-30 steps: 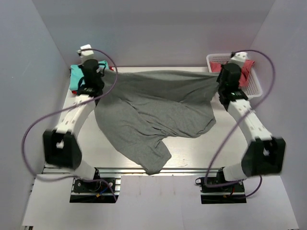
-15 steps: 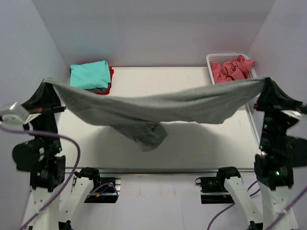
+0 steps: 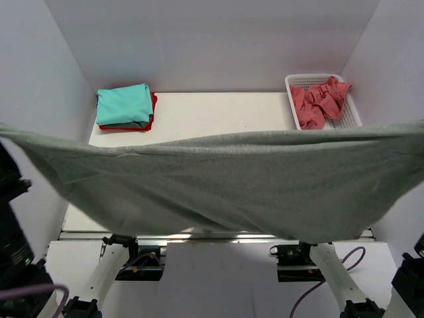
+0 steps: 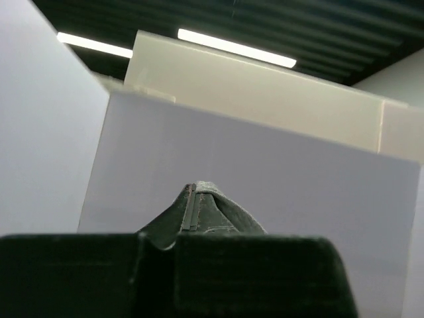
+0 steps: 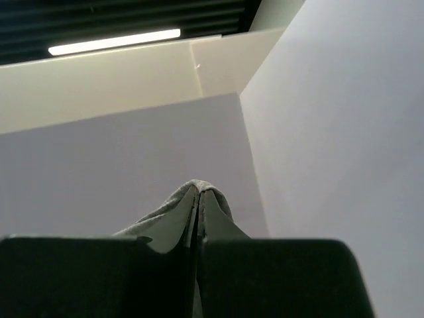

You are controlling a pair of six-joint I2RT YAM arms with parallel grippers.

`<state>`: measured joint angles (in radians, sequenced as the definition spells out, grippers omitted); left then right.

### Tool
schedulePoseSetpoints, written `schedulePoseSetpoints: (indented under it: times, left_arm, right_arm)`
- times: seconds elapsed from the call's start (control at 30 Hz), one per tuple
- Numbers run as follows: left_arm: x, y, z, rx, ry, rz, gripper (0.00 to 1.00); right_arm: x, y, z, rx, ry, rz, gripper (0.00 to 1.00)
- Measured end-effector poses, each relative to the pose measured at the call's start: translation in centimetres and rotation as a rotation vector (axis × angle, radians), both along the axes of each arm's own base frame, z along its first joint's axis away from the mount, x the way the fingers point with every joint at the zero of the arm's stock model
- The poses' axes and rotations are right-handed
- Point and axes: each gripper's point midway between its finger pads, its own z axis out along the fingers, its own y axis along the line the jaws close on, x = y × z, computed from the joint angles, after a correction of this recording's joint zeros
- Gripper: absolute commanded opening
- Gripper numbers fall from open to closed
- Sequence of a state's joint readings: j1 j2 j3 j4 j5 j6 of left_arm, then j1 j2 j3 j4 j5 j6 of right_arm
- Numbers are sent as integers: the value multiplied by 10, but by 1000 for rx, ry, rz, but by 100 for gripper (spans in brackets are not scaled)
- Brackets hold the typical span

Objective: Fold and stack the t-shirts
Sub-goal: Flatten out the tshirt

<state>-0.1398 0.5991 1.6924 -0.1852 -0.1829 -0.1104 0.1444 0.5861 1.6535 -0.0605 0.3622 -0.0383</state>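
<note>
The grey t-shirt (image 3: 218, 182) hangs stretched wide across the top view, high above the table, between both arms. My left gripper (image 4: 191, 199) is shut on one end of it, grey cloth (image 4: 225, 209) draped over the tips. My right gripper (image 5: 199, 195) is shut on the other end, cloth (image 5: 159, 215) over its tips. Both wrist views point up at the walls and ceiling. A folded teal t-shirt (image 3: 123, 103) lies on a red one (image 3: 126, 126) at the back left. A coral-pink t-shirt (image 3: 319, 99) lies crumpled in the basket.
The white mesh basket (image 3: 351, 114) stands at the back right of the white table (image 3: 218, 112). White walls enclose the table on the left, back and right. The hanging shirt hides the front half of the table.
Both arms have lifted the grey shirt from the table, raised it and pulled it toward the camera. It now spans the whole view, spread out flat.
</note>
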Motion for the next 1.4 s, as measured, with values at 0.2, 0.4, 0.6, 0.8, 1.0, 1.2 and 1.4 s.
schedulePoseSetpoints:
  times: [0.2, 0.4, 0.6, 0.8, 1.0, 1.2, 1.4]
  left_arm:
    - [-60, 2, 38, 26, -128, -3, 0]
    - [-33, -5, 27, 50, -90, -13, 0]
    - [115, -20, -50, 53, 220, -12, 0]
    - [300, -28, -199, 20, 676, 60, 0]
    - [404, -28, -378, 28, 1096, 153, 0]
    - [461, -25, -496, 29, 1335, 207, 0]
    - [515, -23, -549, 17, 1401, 225, 0]
  right_arm:
    - [-32, -10, 15, 4, -56, -48, 0]
    - [12, -9, -10, 7, 36, -68, 0]
    - [144, 3, -101, 13, 335, -85, 0]
    - [281, 21, -255, 22, 722, -84, 0]
    - [361, 34, -420, 60, 1098, -76, 0]
    - [406, 42, -539, 99, 1363, -79, 0]
    - [448, 53, -557, 99, 1384, -41, 0]
